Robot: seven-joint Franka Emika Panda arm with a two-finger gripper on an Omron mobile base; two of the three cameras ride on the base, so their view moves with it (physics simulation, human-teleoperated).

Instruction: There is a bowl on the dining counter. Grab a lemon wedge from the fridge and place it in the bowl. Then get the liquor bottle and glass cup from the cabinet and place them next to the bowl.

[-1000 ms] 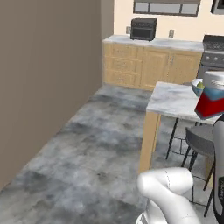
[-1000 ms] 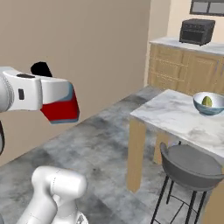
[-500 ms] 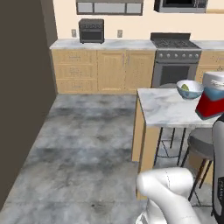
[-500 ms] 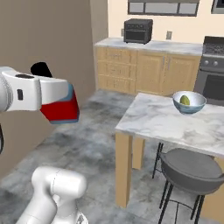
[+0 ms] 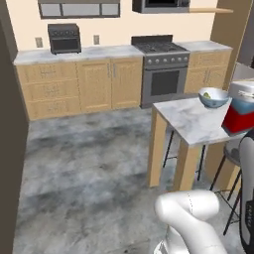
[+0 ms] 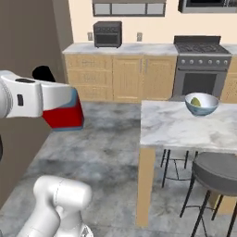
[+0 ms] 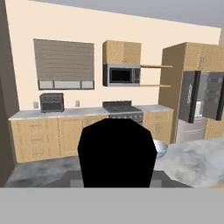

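gripper [image 6: 69,109] – jaws clamped on what looks like the liquor bottle [image 6: 62,118] | dining counter [image 6: 176,127] ahead | bowl [image 6: 202,104] at its far edge, lemon wedge [image 6: 196,101] inside | advice – carry the bottle upright, approach square, set down just beside the bowl without nudging it

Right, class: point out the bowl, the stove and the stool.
bowl [image 6: 202,107], right base view, front of its outer wall.
stove [image 5: 164,82], left base view, oven door.
stool [image 6: 217,170], right base view, seat top.

I see a steel stove [image 5: 161,74] at the far wall, toaster oven [image 5: 63,38] to its left, dark stool [image 6: 217,172] near right.
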